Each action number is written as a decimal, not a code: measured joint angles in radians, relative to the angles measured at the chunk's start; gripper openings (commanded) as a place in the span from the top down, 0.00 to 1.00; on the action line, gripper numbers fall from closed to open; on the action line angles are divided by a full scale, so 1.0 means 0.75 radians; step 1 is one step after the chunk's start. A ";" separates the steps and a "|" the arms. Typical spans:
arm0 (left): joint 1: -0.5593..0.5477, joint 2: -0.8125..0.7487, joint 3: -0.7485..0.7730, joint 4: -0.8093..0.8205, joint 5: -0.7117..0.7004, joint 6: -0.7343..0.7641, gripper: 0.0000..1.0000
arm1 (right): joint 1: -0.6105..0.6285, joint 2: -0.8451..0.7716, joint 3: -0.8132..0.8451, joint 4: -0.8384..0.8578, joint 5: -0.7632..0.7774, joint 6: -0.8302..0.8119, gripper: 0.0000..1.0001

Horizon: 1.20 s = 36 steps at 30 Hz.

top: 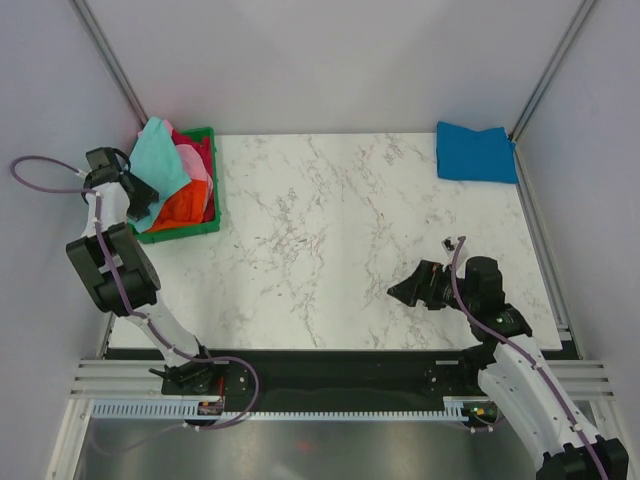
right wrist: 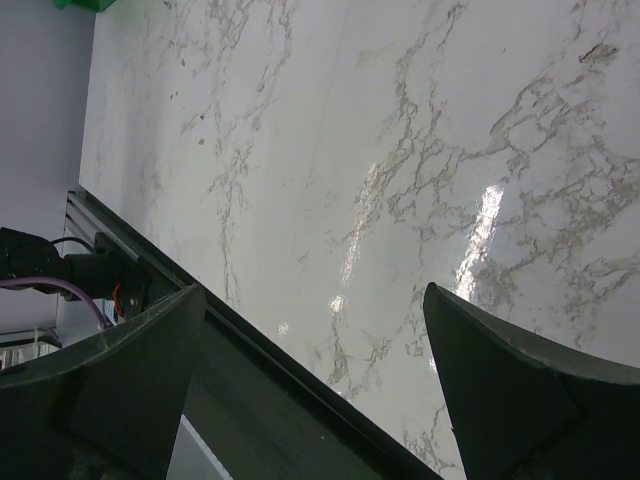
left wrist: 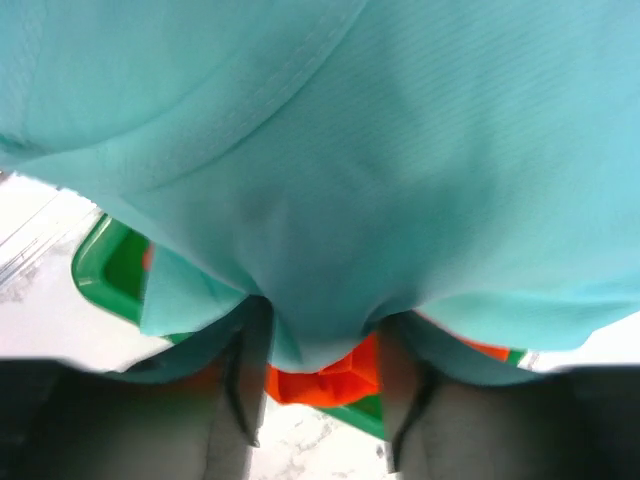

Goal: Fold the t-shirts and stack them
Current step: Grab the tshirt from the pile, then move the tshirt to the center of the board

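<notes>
A: So, how far along is it?

B: Barely begun. Nearest, the right gripper [top: 402, 289] hangs spread and empty over the desk [top: 330, 230].

A: And the left gripper [left wrist: 320, 340]?

B: It is at the crate [top: 205, 228], jaws either side of a fold of the teal shirt [top: 160, 160]. Whether it pinches, I cannot tell.

A: Is anything folded?

B: One blue shirt [top: 475, 152] lies folded at the far right corner. The other shirts [top: 182, 207], orange, pink and red, sit crumpled in the crate, so I judge most of the folding and all the stacking remain.
</notes>
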 measured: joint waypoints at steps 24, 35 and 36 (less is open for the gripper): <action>-0.189 -0.532 0.109 0.122 0.128 0.006 0.86 | 0.001 0.097 -0.027 0.061 -0.021 0.001 0.02; -1.127 -0.600 0.249 0.119 0.263 0.166 0.28 | 0.003 0.063 0.069 -0.046 0.220 0.008 0.02; -1.249 -0.594 0.196 0.130 0.249 0.168 0.15 | 0.003 0.051 0.122 -0.082 0.275 0.016 0.02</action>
